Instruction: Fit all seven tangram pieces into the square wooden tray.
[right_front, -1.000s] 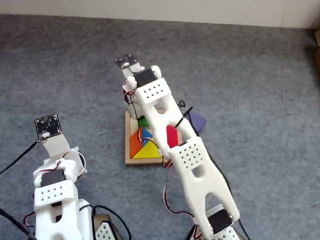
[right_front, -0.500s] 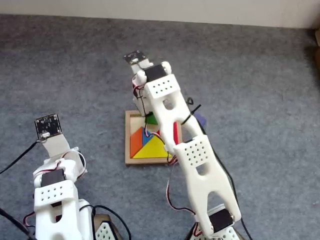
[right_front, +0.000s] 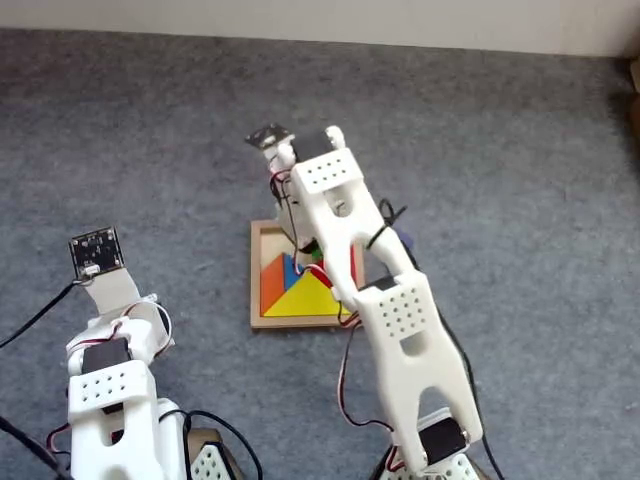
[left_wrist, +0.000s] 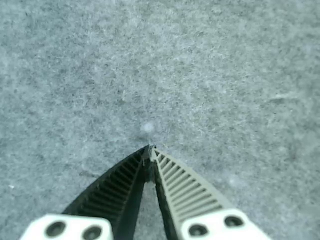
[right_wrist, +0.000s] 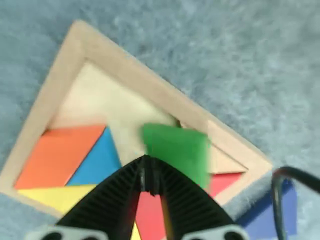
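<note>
The square wooden tray lies on grey carpet. In it lie an orange piece, a blue triangle, a yellow triangle and a red piece. A green square lies tilted by the tray's rim. My right gripper is shut, its tips touching the green square's edge. A purple piece rests on the carpet just outside the tray. My left gripper is shut over bare carpet, holding nothing.
The right arm reaches across the tray and hides part of it from above. The left arm is folded at the near left. A black cable hangs by the purple piece. Carpet lies open all around.
The right arm has swung to the right across the tray. The green square has shifted right with it, and more of the purple piece is covered. The left arm has not moved.
</note>
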